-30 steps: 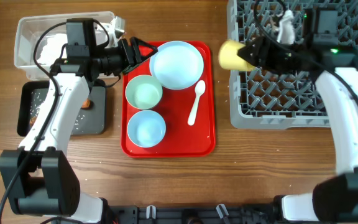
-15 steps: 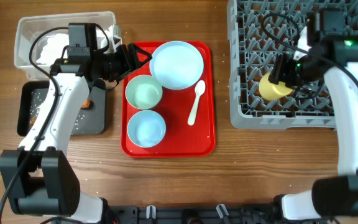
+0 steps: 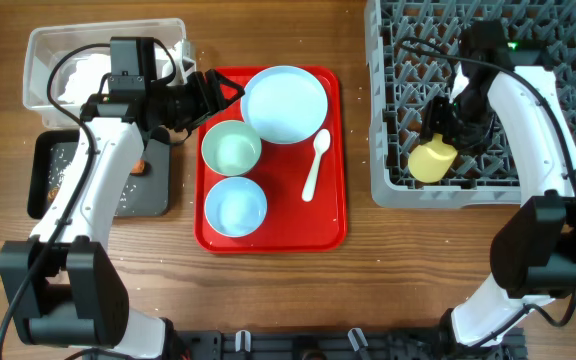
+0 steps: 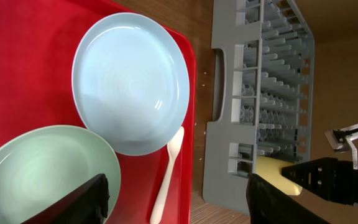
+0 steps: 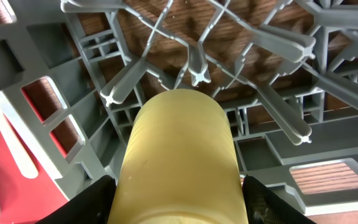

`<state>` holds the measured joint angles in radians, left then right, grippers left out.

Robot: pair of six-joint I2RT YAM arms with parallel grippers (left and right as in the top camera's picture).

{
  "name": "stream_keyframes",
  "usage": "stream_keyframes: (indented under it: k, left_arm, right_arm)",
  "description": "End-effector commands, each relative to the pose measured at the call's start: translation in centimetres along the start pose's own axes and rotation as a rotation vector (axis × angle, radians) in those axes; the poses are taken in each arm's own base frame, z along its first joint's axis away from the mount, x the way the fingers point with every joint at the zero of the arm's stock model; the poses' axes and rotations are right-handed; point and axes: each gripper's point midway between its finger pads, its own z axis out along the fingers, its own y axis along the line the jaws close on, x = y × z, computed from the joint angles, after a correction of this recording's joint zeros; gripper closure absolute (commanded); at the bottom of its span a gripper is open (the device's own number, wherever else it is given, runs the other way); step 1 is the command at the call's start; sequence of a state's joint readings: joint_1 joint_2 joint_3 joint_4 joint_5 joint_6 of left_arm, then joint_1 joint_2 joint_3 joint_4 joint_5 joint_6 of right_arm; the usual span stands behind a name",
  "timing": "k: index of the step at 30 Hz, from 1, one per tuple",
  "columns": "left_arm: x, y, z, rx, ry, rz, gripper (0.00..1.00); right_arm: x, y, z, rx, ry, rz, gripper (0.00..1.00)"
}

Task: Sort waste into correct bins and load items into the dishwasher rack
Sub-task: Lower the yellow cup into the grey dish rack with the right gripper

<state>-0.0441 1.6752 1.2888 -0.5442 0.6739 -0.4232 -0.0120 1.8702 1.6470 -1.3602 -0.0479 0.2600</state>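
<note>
My right gripper [image 3: 442, 135] is shut on the small yellow cup [image 3: 433, 159] and holds it low among the pegs at the front left of the grey dishwasher rack [image 3: 393, 185]. In the right wrist view the cup [image 5: 179, 149] fills the space between both fingers [image 5: 179, 208]. My left gripper [image 3: 208, 90] is open and empty over the red tray's upper left edge. On that tray lie the pale blue plate [image 3: 284, 103], a mint bowl [image 3: 231, 148], a blue bowl [image 3: 235, 207] and the white spoon [image 3: 315, 165]. The left wrist view shows the plate [image 4: 131, 81], mint bowl [image 4: 42, 174] and spoon [image 4: 168, 171] between the open fingers [image 4: 179, 205].
The clear tub [image 3: 43, 45] at the back left holds the white napkin [image 3: 88, 70]. The black tray [image 3: 163, 190] in front of it holds white grains and an orange carrot piece [image 3: 140, 167]. The red serving tray [image 3: 333, 230] lies between the bins and the rack.
My right arm has carried the yellow cup from above the rack's left edge down into its front left part. My left gripper drew back slightly to the left, then held still.
</note>
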Motion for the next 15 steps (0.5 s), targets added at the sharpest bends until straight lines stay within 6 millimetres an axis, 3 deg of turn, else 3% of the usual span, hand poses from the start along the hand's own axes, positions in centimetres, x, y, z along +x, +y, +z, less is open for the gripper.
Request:
stream_keyframes:
  k: [1,15]
  left_arm:
    - [-0.08,-0.18,-0.08,-0.006,-0.007,0.034,0.30]
    - [-0.11,-0.14,-0.08,-0.008,-0.009,0.035,0.30]
  right_arm:
    - [-0.63,-0.06,0.49,0.004,-0.008,-0.004,0.50]
    - [-0.61,0.57,1.35,-0.033,-0.003,-0.023,0.50]
